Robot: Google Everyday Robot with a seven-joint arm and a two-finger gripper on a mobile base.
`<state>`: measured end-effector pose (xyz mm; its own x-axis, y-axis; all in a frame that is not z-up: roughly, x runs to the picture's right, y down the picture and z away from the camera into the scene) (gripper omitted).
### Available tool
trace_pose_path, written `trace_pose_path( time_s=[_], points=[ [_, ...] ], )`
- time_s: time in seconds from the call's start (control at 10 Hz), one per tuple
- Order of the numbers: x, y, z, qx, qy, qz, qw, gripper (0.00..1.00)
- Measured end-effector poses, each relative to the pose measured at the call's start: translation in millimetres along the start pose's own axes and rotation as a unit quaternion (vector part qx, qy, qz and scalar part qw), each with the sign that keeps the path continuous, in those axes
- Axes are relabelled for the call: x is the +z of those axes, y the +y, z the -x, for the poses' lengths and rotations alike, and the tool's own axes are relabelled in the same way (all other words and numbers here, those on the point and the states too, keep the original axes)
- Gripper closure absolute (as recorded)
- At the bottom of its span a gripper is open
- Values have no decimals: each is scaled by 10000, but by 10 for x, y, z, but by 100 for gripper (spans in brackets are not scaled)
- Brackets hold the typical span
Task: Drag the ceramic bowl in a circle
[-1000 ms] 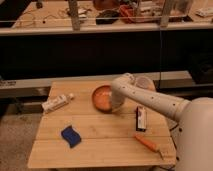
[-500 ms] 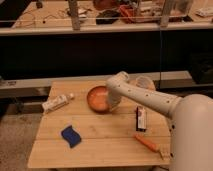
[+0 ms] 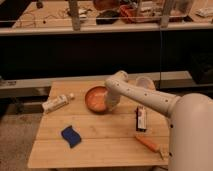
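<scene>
The ceramic bowl (image 3: 96, 98), orange-brown and shallow, sits on the wooden table (image 3: 100, 135) near its back middle. My white arm reaches in from the right and bends down over the bowl's right rim. My gripper (image 3: 112, 101) is at that right rim, touching or inside the bowl; its tips are hidden by the wrist.
A white bottle (image 3: 58, 102) lies at the left. A blue sponge (image 3: 71, 135) lies at the front left. A dark snack bar (image 3: 141, 119) and a carrot (image 3: 148, 144) lie at the right. A small white cup (image 3: 144, 82) stands behind the arm.
The bowl and the gripper have moved together to the left across the table over the last second.
</scene>
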<state>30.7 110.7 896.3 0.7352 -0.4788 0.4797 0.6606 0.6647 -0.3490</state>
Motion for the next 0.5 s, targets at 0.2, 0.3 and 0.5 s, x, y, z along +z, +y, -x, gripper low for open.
trace_pose_path(
  time_s=[0.2,0.3,0.5],
  points=[
    [-3,22,79,-155,-15,45,9999,99],
    [-10,12,93,-215,-28,44,9998,99],
    [-48,80,-7,-277,-28,40,9996,99]
  ],
)
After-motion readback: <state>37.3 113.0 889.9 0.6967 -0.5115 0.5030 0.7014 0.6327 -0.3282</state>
